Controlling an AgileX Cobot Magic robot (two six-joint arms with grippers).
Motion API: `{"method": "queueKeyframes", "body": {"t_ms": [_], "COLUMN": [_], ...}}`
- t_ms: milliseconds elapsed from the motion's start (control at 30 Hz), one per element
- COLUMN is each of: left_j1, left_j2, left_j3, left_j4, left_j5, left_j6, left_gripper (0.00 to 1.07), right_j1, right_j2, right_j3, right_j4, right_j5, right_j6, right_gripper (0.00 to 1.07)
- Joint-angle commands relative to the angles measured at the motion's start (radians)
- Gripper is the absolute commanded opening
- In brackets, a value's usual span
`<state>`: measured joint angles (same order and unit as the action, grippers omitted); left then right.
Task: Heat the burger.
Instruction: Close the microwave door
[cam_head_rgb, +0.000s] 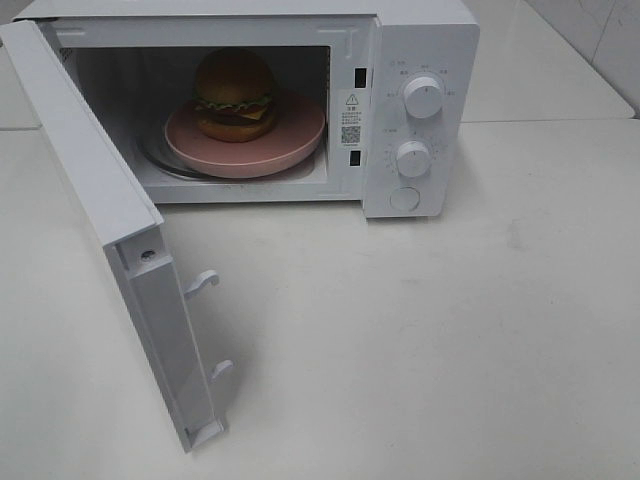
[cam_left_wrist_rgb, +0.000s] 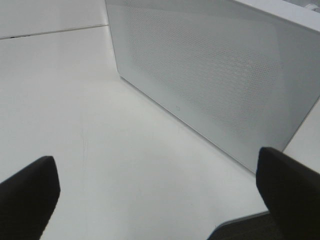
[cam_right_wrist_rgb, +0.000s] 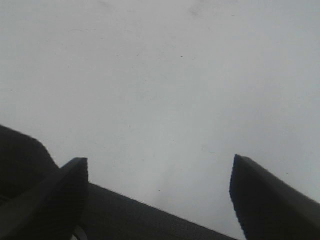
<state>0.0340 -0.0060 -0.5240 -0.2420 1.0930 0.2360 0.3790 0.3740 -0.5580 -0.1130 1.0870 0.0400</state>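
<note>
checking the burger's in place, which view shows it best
The exterior high view: the burger sits on the pink plate inside the open microwave. The left wrist view shows just the door and table, the right wrist view just table; no burger in either.

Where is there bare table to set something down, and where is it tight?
Bare table lies in front of the microwave, right of its open door. Tight: inside it, where the pink plate with the burger fills the floor.

Open door (cam_head_rgb: 85, 170) blocks left; front path to burger (cam_head_rgb: 234, 95) clear.
</note>
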Motion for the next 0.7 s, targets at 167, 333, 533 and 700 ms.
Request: {"method": "queueKeyframes", "body": {"t_ms": [167, 333, 533, 700], "left_j1": [-0.003, -0.003, -0.003, -0.003], "left_j2": [-0.017, -0.017, -0.017, -0.017], "left_j3": [0.002, 0.002, 0.002, 0.002], "left_j4": [-0.002, -0.002, -0.002, -0.002], "left_j5": [-0.008, -0.008, -0.008, -0.008], "left_j6": [-0.008, -0.008, -0.008, -0.008], "left_gripper": [1.0, 1.0, 1.0, 1.0], "right_j1": [-0.146, -0.203, -0.258, -0.262], "right_j2": [-0.159, -0.229, -0.345, -0.409], "right_j3": [0.021, 0.021, 0.04, 0.057], "right_j4": [0.002, 0.002, 0.047, 0.047], "right_j5": [-0.042, -0.063, -0.112, -0.093], "right_j6": [0.002, 0.006, 0.009, 0.002], "right_gripper": [0.75, 0.75, 0.75, 0.75]}}
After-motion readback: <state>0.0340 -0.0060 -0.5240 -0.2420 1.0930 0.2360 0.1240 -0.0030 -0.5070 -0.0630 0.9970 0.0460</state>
